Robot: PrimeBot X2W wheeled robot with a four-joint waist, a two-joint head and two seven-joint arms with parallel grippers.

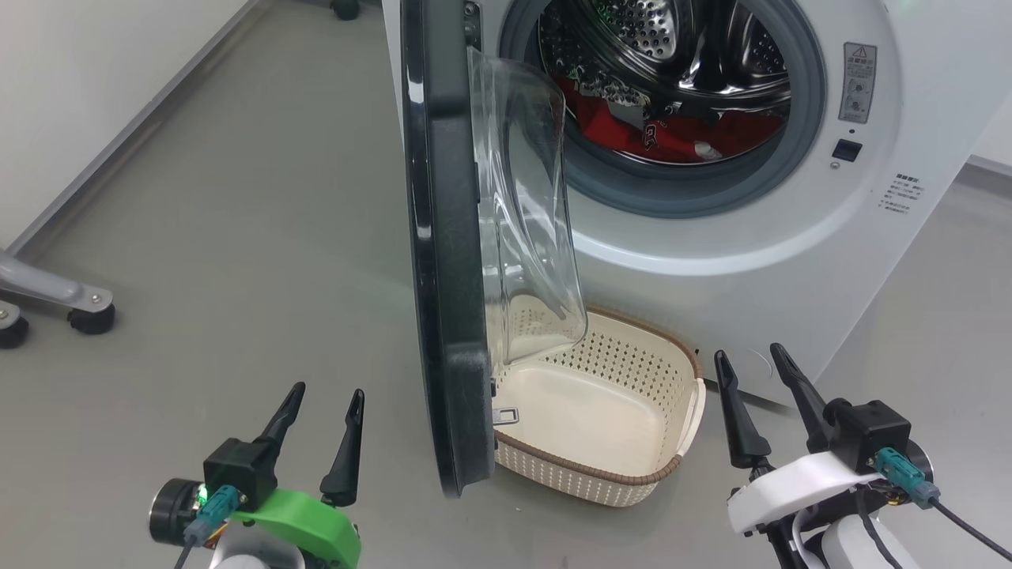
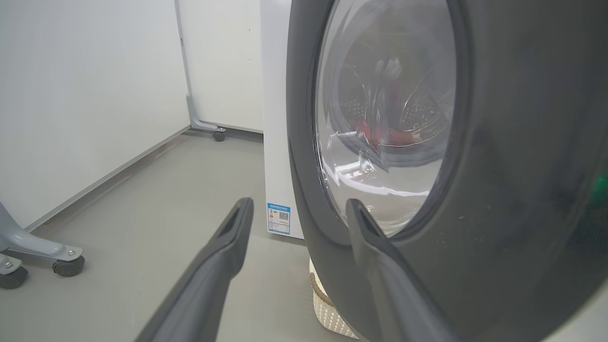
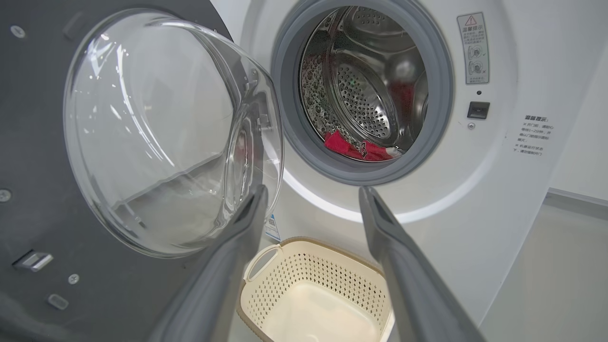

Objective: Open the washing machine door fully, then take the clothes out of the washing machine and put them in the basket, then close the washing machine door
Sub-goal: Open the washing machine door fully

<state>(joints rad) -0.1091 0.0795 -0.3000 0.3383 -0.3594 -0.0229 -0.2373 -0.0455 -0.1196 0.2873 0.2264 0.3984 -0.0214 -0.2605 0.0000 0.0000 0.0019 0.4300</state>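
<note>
The washing machine door (image 1: 447, 276) hides the left end of the basket (image 1: 617, 484); right of the door, the label (image 1: 859, 83) print is unreadably small.

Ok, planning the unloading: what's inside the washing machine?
Red clothes with white print lie low in the drum. The grey rubber rim hides their lower part, so how many pieces cannot be told.

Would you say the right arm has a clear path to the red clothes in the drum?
Probably yes: the washing machine door stands swung aside, and nothing lies between the open right gripper and the clothes.
</note>
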